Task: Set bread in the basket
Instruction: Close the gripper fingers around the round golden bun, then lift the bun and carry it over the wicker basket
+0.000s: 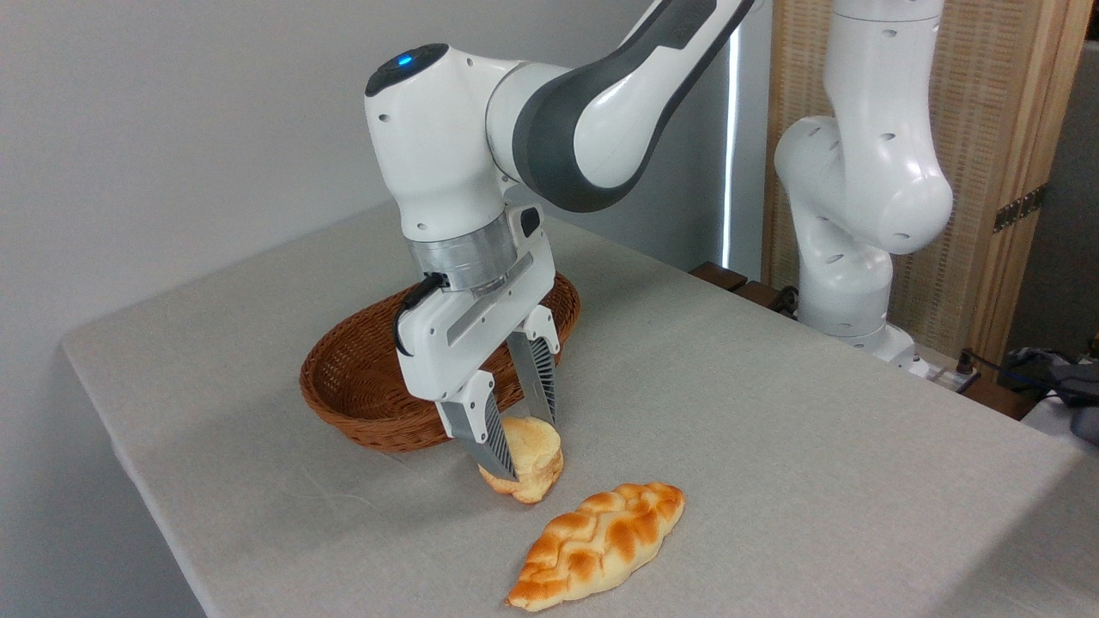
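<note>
A white Franka arm (549,112) sweeps down from the top centre of the frame, its grey-banded elbow bent so that the wrist points straight down at the middle of the picture. A second white arm section (859,189) stands upright at the upper right, in front of a slatted wooden screen (987,154). Everything rests on a table covered with pale grey cloth (773,429).

The oval wicker basket (352,386) sits left of centre, partly hidden behind the gripper body; the part of its reddish-brown interior that shows holds nothing.

A braided golden-brown loaf (601,545) lies on the cloth at lower centre, near the small bun but apart from it.

The gripper (524,446) hangs vertically just in front of the basket's near rim, its two ribbed fingers (537,378) still wide apart and closing around the bread (531,468), one finger on each side. The bun stands on edge at the cloth, below centre; whether it touches the surface cannot be told.
</note>
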`<state>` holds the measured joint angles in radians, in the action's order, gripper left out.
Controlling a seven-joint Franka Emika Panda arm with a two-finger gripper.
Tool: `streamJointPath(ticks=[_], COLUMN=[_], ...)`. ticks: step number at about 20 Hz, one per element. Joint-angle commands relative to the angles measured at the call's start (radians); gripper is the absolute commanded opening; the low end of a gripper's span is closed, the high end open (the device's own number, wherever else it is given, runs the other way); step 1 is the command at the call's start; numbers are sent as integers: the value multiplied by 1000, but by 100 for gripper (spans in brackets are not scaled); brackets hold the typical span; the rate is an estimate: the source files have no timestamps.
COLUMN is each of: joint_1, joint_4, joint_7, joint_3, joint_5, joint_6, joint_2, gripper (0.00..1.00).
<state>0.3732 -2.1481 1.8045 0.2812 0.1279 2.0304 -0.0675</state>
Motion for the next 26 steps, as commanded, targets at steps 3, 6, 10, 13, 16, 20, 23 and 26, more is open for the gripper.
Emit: streamJointPath(ticks=[3, 6, 10, 13, 16, 20, 23, 26], joint_1=[6, 6, 6, 3, -5, -10, -8, -7], joint_4=[-26, -26, -24, -21, 16, 103, 131, 148], joint_7=[2, 1, 2, -7, -19, -65, -247, -466], joint_3=[7, 7, 7, 9, 21, 29, 33, 23], joint_5=[16, 16, 16, 15, 2, -7, -66, -132], joint_6=[22, 17, 17, 10, -47, -174, -182, -185], joint_2=[-26, -26, -26, -49, -68, -69, -74, -74], gripper=[51, 51, 51, 51, 51, 52, 52, 58])
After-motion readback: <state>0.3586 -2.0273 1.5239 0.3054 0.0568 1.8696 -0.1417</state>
